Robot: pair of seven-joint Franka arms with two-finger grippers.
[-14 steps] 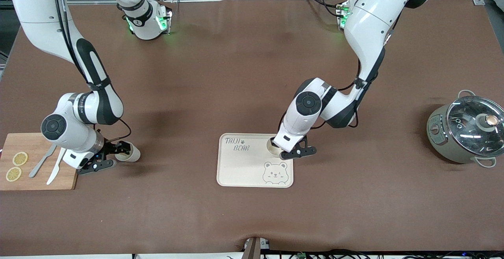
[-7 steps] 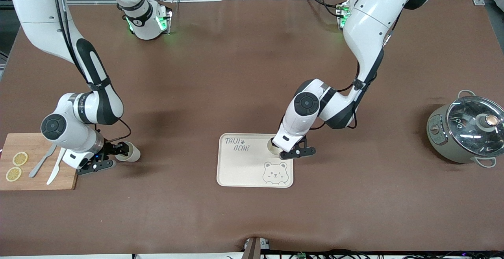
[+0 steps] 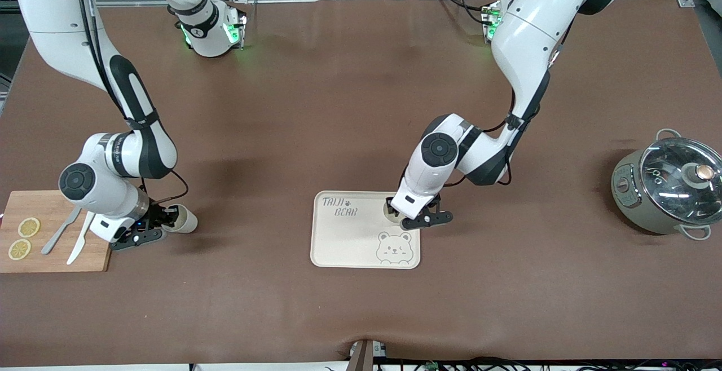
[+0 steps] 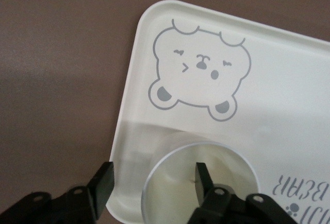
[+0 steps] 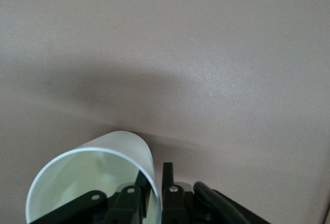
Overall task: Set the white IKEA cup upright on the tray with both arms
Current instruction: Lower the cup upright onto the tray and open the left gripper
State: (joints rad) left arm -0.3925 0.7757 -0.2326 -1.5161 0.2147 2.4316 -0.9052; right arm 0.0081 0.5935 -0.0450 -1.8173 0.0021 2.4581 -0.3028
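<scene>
Brown worktop (image 3: 338, 106) carrying everything.

Right arm (image 3: 130, 95) reaching down to the worktop beside the cutting board. Left arm (image 3: 524, 38) bent down over the tray.

Grey pot (image 3: 665, 190) with glass lid at the left arm's end of the worktop, well apart from the rest.

Wooden cutting board (image 3: 51, 258) at the right arm's end, with two lemon slices (image 3: 28, 227) and two pieces of cutlery (image 3: 79, 238) on it.

Cream tray (image 3: 344, 241) mid-worktop, bear face drawn in the corner nearest the front camera on the left arm's side.

Upright cup (image 4: 170, 183) standing on the tray, mouth up, in the corner just farther from the front camera than the bear face.

Tipped cup (image 3: 185, 220) lying on its side on the worktop, just beside the cutting board.

Left end effector (image 4: 153, 175) open: one finger inside the upright cup, one outside, both clear of the wall.

Right end effector (image 5: 153, 180) closed on the rim wall of the tipped cup, one finger inside, one outside.
</scene>
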